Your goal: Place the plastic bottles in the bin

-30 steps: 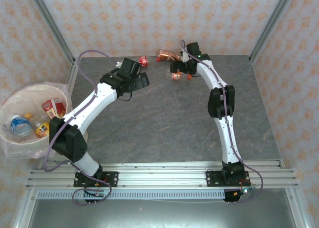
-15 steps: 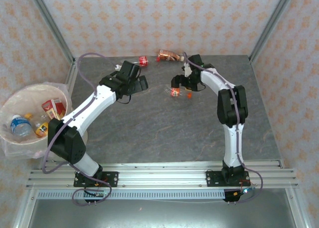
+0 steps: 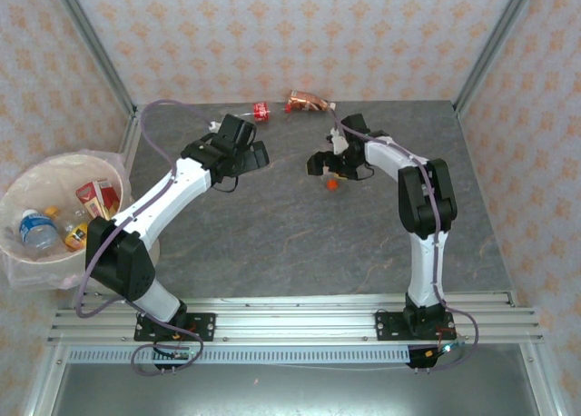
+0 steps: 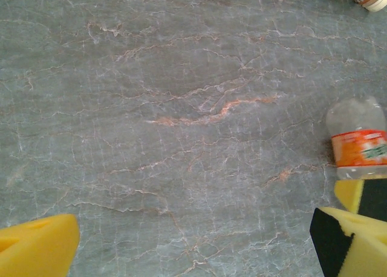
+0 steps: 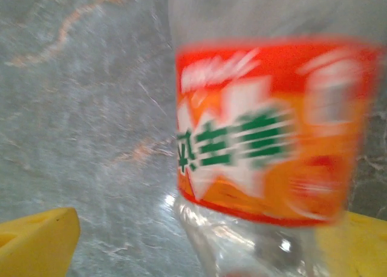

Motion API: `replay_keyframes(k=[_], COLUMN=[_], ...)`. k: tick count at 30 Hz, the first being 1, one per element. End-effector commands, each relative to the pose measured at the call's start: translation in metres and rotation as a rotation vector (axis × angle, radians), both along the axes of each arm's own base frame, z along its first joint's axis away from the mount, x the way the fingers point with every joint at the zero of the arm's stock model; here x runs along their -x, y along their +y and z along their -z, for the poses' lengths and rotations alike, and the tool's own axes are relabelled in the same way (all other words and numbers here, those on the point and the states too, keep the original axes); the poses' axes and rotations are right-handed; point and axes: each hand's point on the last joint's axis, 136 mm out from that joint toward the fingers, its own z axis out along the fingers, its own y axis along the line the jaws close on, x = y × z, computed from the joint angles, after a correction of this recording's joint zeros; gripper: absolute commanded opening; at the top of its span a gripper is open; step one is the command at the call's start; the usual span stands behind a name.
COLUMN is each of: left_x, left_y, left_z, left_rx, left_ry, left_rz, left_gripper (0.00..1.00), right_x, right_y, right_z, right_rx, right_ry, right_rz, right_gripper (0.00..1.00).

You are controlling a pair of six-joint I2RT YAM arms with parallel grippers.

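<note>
The orange-labelled bottle (image 5: 266,132) is sitting right in front of my right wrist camera. Its red, orange and green print is smearing into a blur, and its clear body is running down between my two yellow pads. The left pad (image 5: 36,241) is standing well clear of the plastic with bare surface (image 5: 91,107) showing in the gap. The right pad (image 5: 360,244) is peeking out just behind the bottle's edge, and I cannot tell whether it is touching. So my right fingers (image 3: 333,169) are spread wide and gripping nothing. From overhead the same bottle (image 3: 332,183) is showing as a small orange spot just on the near side of those fingers, toward the back middle of the surface. I cannot tell whether it is resting there or just off it. My left wrist camera is catching it from farther off (image 4: 358,141), its clear end pointing away from my pad (image 4: 357,244). My left fingers (image 3: 257,154) are also released and holding nothing, hovering to the left of the bottle, well apart from it. The overhead view is adding more. A red-labelled bottle (image 3: 261,112) and a crushed brownish bottle (image 3: 307,101) are lying at the far edge. The bin (image 3: 18,193) is standing off the left side, already holding a blue-labelled bottle (image 3: 36,227) and two others.
</note>
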Motion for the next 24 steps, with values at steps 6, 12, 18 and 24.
replay_keyframes(k=[6, 12, 18, 24], left_x=[-0.001, -0.002, -0.001, -0.004], left_y=[0.005, 0.005, 0.003, -0.012], left_z=[-0.01, -0.01, -0.011, -0.018], left_rx=[0.027, 0.027, 0.036, 0.113], left_ry=[-0.035, -0.031, -0.032, -0.067], left_rz=[-0.028, -0.025, -0.021, 0.031], left_gripper=[1.0, 1.0, 1.0, 1.0], right_x=[-0.016, -0.022, -0.023, -0.016], right_y=[-0.027, -0.041, -0.045, -0.041], right_z=[0.017, 0.023, 0.004, -0.039], right_rx=[0.234, 0.292, 0.298, 0.215], right_ry=[-0.111, -0.128, -0.187, -0.304], right_rz=[0.164, 0.251, 0.256, 0.239], right_gripper=[0.81, 0.62, 0.48, 0.31])
